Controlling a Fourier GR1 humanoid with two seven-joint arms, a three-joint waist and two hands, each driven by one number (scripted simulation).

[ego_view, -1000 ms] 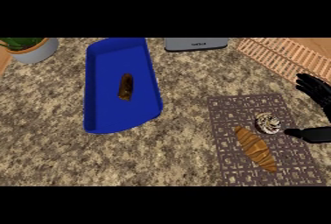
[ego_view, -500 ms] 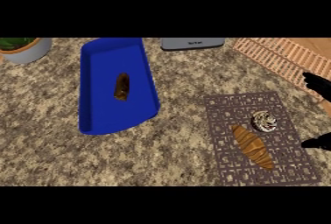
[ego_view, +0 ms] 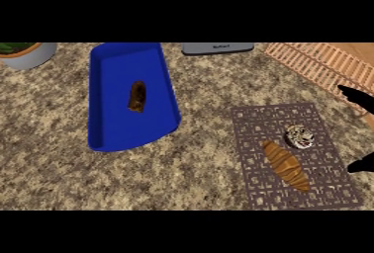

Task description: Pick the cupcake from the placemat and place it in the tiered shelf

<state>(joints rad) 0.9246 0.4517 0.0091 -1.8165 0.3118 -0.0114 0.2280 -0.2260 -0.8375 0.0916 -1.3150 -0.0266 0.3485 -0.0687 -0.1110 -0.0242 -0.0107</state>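
Farthest from the right hand [ego_view: 359,95], at the far left corner, stands a potted plant [ego_view: 25,52]. Nearer it lies a blue tray [ego_view: 116,123] holding a dark brown pastry [ego_view: 136,96]. A grey appliance [ego_view: 217,47] bears a label too small to read. The placemat [ego_view: 306,197] carries a croissant [ego_view: 286,165] and the cupcake [ego_view: 300,136], just left of the hand (only black tips show at the right edge; whether it is spread or curled I cannot tell). A wooden slatted rack [ego_view: 315,62] lies beyond the hand.

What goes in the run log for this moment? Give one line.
stage: approach | right hand: at right edge, holds nothing | speckled round cupcake: on brown lattice placemat, beside golden croissant | wooden slatted tiered shelf: top right
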